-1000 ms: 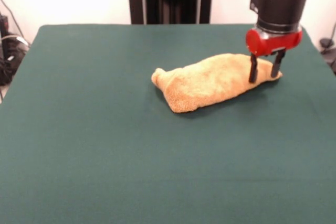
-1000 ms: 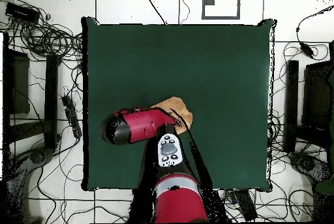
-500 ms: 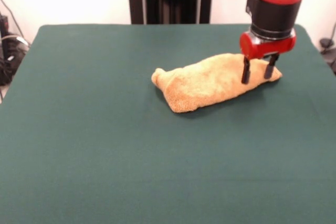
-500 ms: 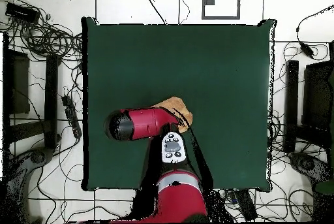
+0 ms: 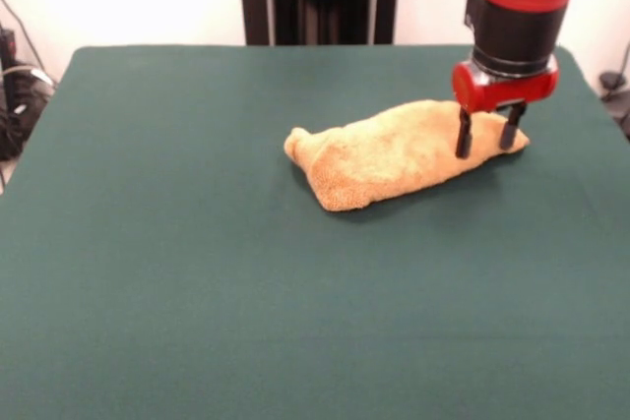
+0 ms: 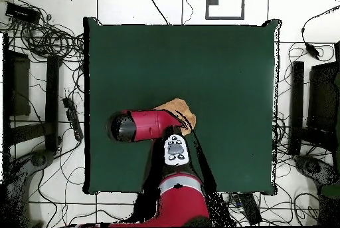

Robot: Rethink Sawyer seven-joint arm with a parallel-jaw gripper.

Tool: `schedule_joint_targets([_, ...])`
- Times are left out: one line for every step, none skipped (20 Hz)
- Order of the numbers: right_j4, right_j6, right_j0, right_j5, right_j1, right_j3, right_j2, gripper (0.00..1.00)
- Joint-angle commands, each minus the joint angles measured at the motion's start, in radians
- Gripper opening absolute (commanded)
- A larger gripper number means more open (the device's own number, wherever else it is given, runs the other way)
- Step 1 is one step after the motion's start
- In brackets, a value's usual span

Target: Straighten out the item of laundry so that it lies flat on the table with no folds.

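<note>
Here there is just one towel (image 5: 399,151), orange-tan and fluffy, bunched into a long lumpy roll and far from flat. From the front it lies slantwise across the table (image 5: 197,272), its blunt, folded end toward the middle of the dark green top and its thinner end reaching out toward the right edge. It sits in the far half of the table in that view, right of centre. Several folds run along its length, and no border band or label can be made out.

One gripper (image 5: 484,137) stands over the thin right end of the towel. Its two dark fingers (image 5: 462,134) point straight down, spread apart with a clear gap between them, and their tips are at the level of the cloth's upper surface. One finger stands against the towel's top and the other near its outer tip. Nothing is pinched between them; whether the tips press into the pile cannot be told.

Above the fingers is one red collar and a black wrist section of the single red arm (image 6: 143,125). In the overhead view that arm covers most of the towel (image 6: 180,110), so only a small tan patch shows beside it.

One green table fills the scene, with tangled cables (image 6: 43,36) on the floor around it.
</note>
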Motion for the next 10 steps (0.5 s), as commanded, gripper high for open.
schedule_joint_targets([0.079, 0.220, 0.033, -0.011, 0.000, 0.017, 0.087, 1.00])
schedule_joint_targets([0.086, 0.218, 0.027, -0.021, -0.001, 0.025, 0.103, 1.00])
schedule_joint_targets([0.092, 0.216, 0.020, -0.032, -0.002, 0.032, 0.119, 1.00])
schedule_joint_targets([0.097, 0.214, 0.011, -0.047, -0.005, 0.045, 0.136, 1.00])
schedule_joint_targets([0.101, 0.211, 0.008, -0.048, -0.004, 0.047, 0.144, 1.00])
schedule_joint_targets([0.106, 0.206, -0.002, -0.048, -0.005, 0.057, 0.158, 1.00])
schedule_joint_targets([0.113, 0.196, -0.014, -0.033, -0.002, 0.063, 0.174, 1.00])
schedule_joint_targets([0.121, 0.187, -0.027, -0.017, 0.001, 0.070, 0.189, 1.00])
schedule_joint_targets([0.128, 0.180, -0.034, 0.002, 0.006, 0.074, 0.200, 1.00])
schedule_joint_targets([0.137, 0.171, -0.045, 0.016, 0.014, 0.082, 0.215, 1.00])
